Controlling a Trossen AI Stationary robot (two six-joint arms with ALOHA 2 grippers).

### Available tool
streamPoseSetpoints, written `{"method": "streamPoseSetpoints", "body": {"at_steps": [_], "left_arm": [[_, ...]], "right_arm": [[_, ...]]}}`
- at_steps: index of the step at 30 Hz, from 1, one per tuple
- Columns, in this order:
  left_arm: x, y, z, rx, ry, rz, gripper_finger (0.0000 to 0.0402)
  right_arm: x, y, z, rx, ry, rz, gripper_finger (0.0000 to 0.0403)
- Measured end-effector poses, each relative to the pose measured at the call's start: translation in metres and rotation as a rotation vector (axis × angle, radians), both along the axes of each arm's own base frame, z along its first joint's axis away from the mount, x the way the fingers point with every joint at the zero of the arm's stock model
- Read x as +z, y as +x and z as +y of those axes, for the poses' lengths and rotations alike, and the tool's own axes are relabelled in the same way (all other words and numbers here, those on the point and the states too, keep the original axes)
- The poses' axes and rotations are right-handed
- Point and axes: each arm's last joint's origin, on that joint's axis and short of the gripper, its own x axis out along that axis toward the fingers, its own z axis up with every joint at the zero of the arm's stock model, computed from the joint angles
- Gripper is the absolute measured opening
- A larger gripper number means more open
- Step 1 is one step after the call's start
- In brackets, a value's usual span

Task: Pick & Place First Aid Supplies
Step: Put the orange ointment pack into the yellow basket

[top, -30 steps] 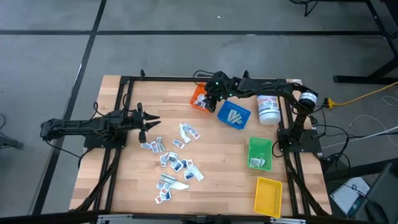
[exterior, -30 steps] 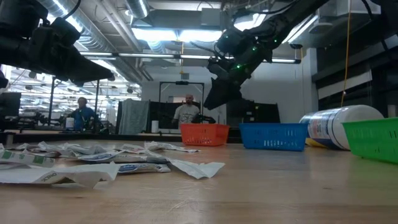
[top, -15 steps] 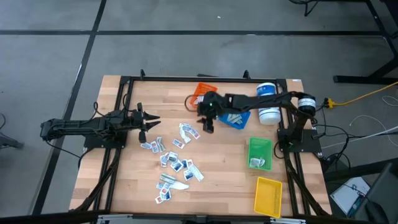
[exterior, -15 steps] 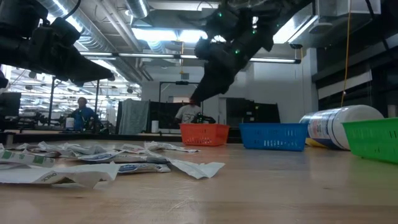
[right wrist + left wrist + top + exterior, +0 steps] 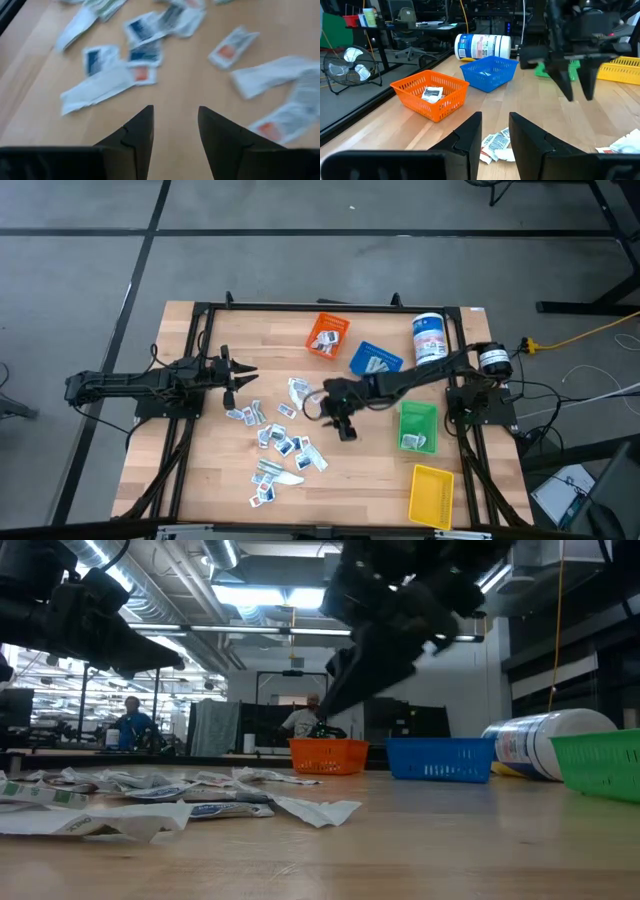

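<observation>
Many small white first aid packets [image 5: 281, 438] lie scattered on the bare wooden table [image 5: 360, 455], left of centre, none inside a gripper; the right gripper [image 5: 346, 430] hangs above the table just beside the right edge of that scatter, its fingers [image 5: 135, 135] apart with nothing between them, packets visible on the wood beyond them; the left gripper [image 5: 243, 378] waits at the table's left side, fingers [image 5: 470, 135] apart and empty; the orange bin [image 5: 326, 336] holds a few packets; the blue bin [image 5: 375, 361] sits just beside it and also shows contents; the white canister [image 5: 428, 338] lies on its side near the blue bin; the green bin [image 5: 417, 426] and yellow bin [image 5: 431, 495] stand along the right side; two people are visible in the room behind the table.
</observation>
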Motion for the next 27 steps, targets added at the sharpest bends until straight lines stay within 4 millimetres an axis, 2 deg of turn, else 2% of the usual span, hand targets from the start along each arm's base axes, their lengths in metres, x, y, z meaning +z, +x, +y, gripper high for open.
{"method": "streamPoseSetpoints", "body": {"at_steps": [6, 13, 20, 27], "left_arm": [[0.000, 0.000, 0.000, 0.000, 0.000, 0.000, 0.0091], [0.000, 0.000, 0.000, 0.000, 0.000, 0.000, 0.0093], [0.000, 0.000, 0.000, 0.000, 0.000, -0.001, 0.0092], [0.000, 0.000, 0.000, 0.000, 0.000, 0.000, 0.0091]], "right_arm": [[-0.023, -0.017, 0.018, 0.092, -0.049, 0.029, 0.0154], [-0.027, -0.019, 0.029, 0.174, -0.115, -0.011, 0.0154], [-0.039, -0.005, 0.053, 0.192, -0.153, -0.036, 0.0154], [-0.024, 0.017, 0.061, 0.174, -0.162, 0.025, 0.0154]]}}
